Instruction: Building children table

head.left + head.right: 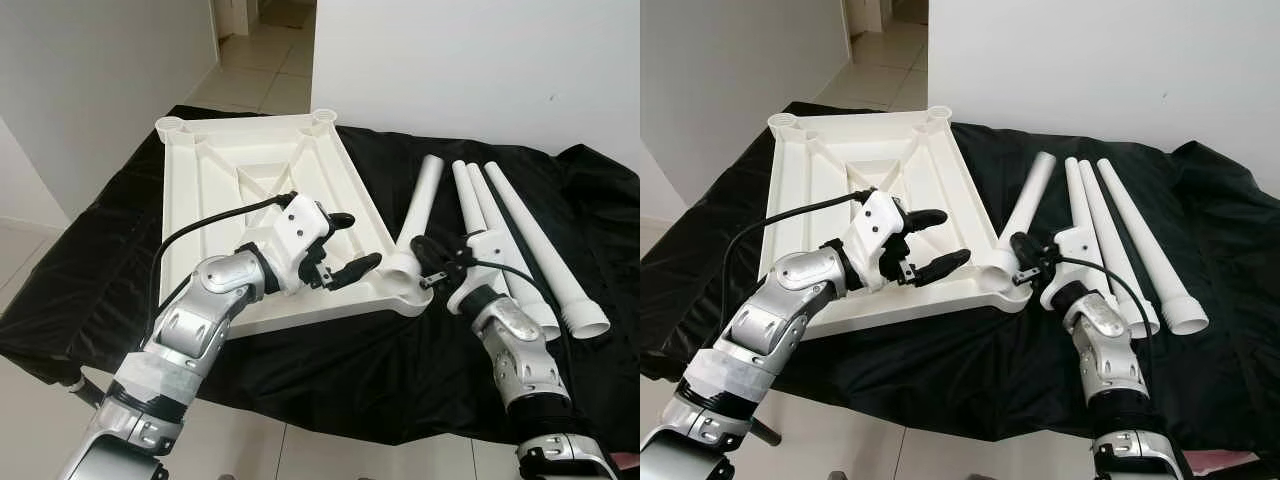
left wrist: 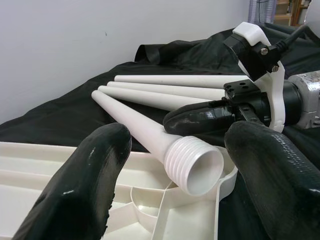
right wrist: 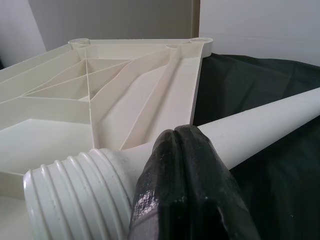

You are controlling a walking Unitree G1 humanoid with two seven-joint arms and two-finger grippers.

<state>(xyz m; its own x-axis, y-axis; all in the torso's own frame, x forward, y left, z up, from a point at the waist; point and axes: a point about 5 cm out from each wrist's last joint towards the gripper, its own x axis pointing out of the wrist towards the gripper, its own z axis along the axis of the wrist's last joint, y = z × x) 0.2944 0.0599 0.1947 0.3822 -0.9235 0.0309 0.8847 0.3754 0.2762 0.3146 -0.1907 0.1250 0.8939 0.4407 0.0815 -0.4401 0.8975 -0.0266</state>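
One leg [image 1: 418, 222] beside right jaws.

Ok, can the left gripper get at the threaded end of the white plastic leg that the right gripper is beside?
Probably yes. The left gripper is open over the upturned white tabletop, its fingers facing the white plastic leg's threaded end, with nothing between. The right gripper is beside the leg, further up.
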